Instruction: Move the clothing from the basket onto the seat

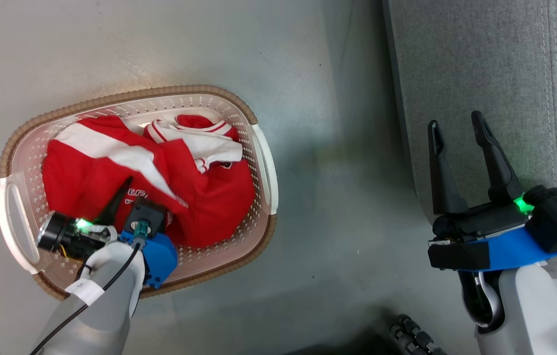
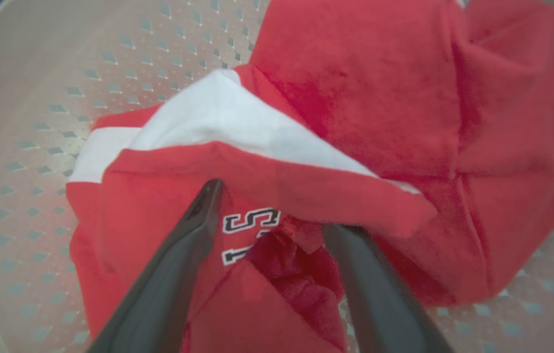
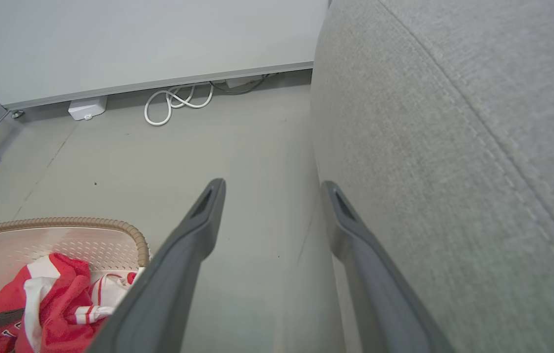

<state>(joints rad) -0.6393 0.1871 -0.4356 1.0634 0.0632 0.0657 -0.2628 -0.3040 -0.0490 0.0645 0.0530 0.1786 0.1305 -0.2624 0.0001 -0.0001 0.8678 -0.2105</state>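
- We see the basket (image 1: pixel 125 97) on the floor (image 1: pixel 337 207), left of the seat (image 1: pixel 480 59), w/ bare floor between them.
- Contents: the clothing (image 1: pixel 209 197), crumpled red fabric w/ white stripes, lies fully inside the basket.
- L end effector (image 2: pixel 272 211): down in the basket, fingers spread, fabric bunched between them, one tip under a fold; not clamped.
- R end effector (image 1: pixel 456 121): fingers wide apart, nothing held, above the seat's edge.
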